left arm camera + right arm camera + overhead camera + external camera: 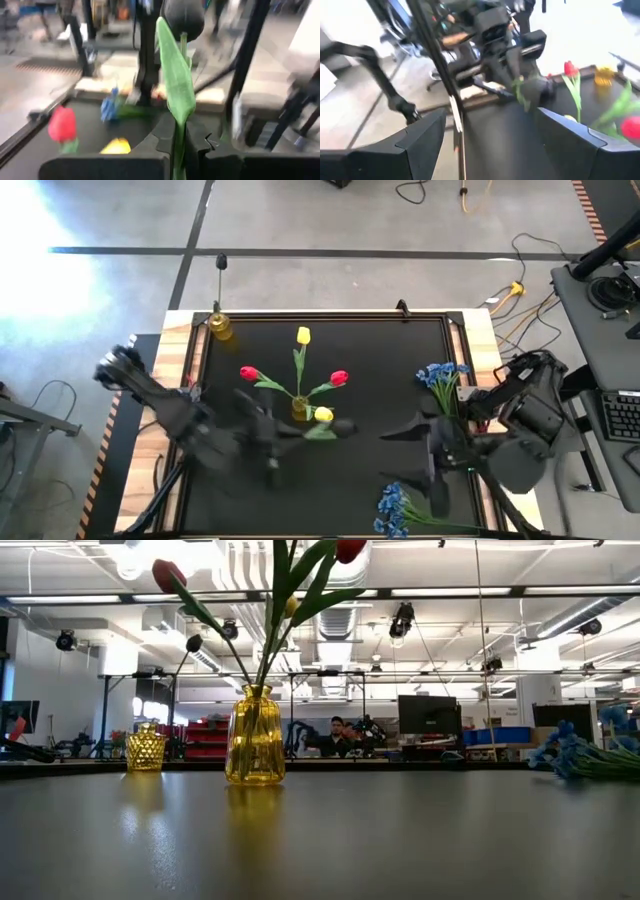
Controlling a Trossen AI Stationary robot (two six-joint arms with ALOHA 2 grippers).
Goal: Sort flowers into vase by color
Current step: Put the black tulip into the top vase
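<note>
A yellow glass vase [299,409] [254,735] stands mid-table and holds two red tulips [248,373] and two yellow tulips [303,336]. My left gripper [305,430] [178,147] hovers just near of the vase, shut on a green stem with a long leaf [176,85]. A yellow tulip head [323,414] shows beside it. My right gripper [410,455] [490,145] is open over the table's right half and holds nothing. Two bunches of blue blossoms [440,375] [393,506] lie on the table on the right. My left gripper pinches the green stem [178,142] between its two fingers, just below the long leaf. The fingers lie across the stem. The stem and leaf [321,432] are lifted clear of the table and reach past the fingertips.
A small yellow textured jar [221,327] [145,750] stands at the table's far left corner. The black tabletop [380,350] has a raised wooden rim. There is bare tabletop between the vase and the blue bunches. A person sits far behind the table [335,735].
</note>
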